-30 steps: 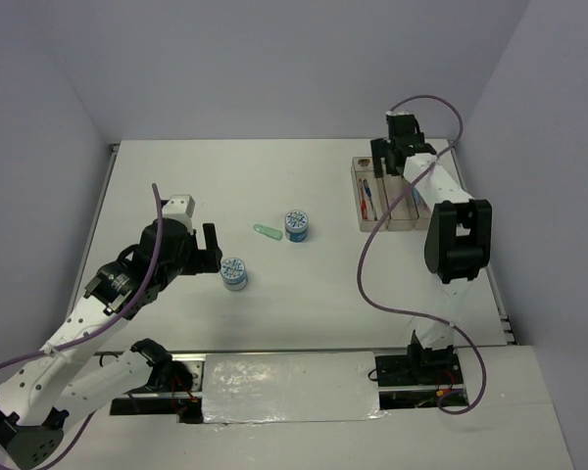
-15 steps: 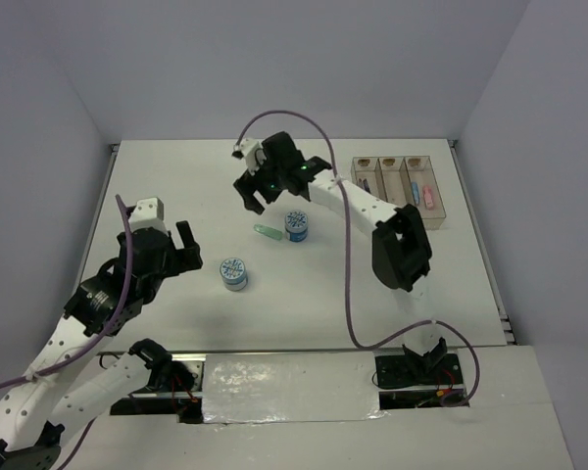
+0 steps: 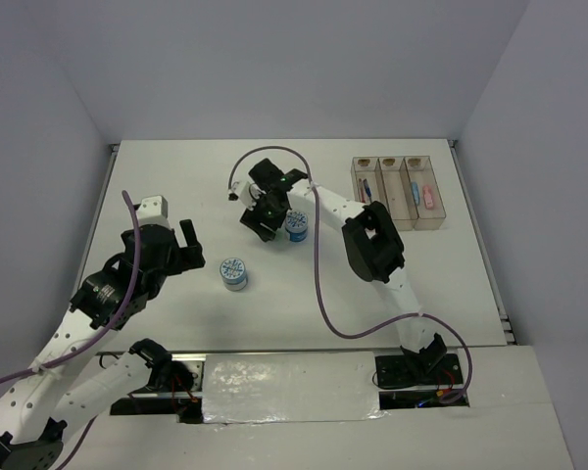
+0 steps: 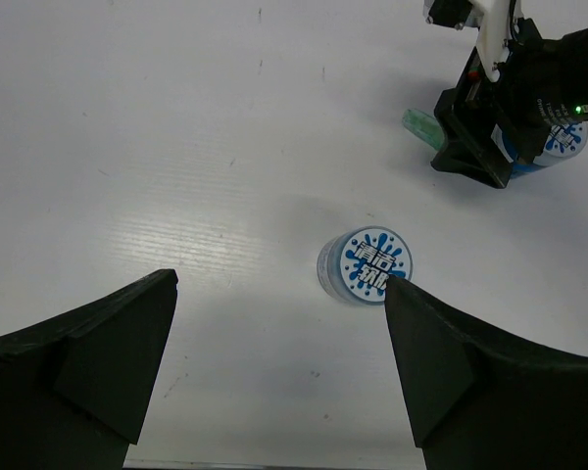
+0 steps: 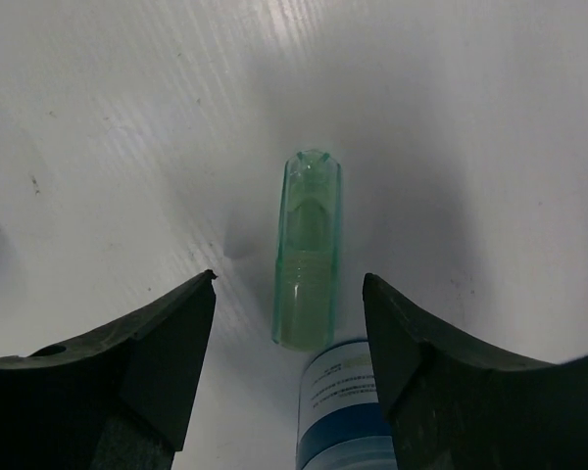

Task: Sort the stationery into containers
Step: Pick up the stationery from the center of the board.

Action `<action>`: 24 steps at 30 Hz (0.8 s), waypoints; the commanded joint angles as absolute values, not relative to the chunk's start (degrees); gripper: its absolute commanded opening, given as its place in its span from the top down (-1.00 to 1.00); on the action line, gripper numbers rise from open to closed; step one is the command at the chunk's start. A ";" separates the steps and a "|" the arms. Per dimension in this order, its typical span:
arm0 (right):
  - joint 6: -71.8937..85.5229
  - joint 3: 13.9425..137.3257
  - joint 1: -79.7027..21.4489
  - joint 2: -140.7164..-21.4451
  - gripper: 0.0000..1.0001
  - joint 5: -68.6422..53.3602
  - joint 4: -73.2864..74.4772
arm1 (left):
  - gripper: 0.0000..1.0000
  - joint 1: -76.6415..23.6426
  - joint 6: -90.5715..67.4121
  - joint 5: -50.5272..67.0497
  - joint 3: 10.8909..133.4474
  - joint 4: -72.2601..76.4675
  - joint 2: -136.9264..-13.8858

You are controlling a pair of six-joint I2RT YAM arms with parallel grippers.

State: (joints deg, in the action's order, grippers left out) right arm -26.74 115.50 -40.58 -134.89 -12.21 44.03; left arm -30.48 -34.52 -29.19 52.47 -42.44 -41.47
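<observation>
A green clip [image 5: 307, 250] lies flat on the white table, between the open fingers of my right gripper [image 5: 289, 284], which hangs just above it. In the top view the right gripper [image 3: 265, 219] covers the clip. One blue-white jar stands right beside that gripper and shows in the right wrist view [image 5: 348, 416]. The other jar stands alone, just ahead of the right fingertip of my open, empty left gripper [image 4: 279, 289]. The clear three-compartment tray [image 3: 397, 220] at the back right holds pens [image 3: 367, 186] and a pink clip [image 3: 427, 194].
In the left wrist view, the right gripper [image 4: 480, 147] sits over the green clip [image 4: 421, 125] at the upper right. The right arm [image 3: 372, 240] stretches across the table's middle, its purple cable looping over it. White walls bound the table.
My right arm has swung from the tray at the back right across to the green clip and lowered over it. My left gripper has drawn back from the near jar.
</observation>
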 commanded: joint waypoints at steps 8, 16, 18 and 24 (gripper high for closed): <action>-28.65 118.92 -41.92 -137.72 -0.30 -11.25 47.99 | -0.99 -30.06 -33.22 -27.77 53.17 -40.61 -41.22; -28.65 119.19 -42.45 -138.61 0.61 -11.42 47.38 | -0.99 -30.06 -32.87 -27.07 53.09 -40.34 -41.13; -28.13 116.82 -42.89 -136.77 0.94 -10.55 42.05 | -0.99 -30.06 -32.78 -26.81 53.00 -40.17 -41.04; -20.76 104.37 -42.89 -120.99 1.00 -20.89 20.96 | -0.99 -30.06 -32.61 -26.46 53.00 -40.08 -41.13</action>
State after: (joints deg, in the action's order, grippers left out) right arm -25.39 109.25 -42.26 -132.57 -13.87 35.90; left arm -30.39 -33.95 -26.87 52.47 -42.11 -41.47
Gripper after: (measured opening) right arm 0.349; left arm 0.993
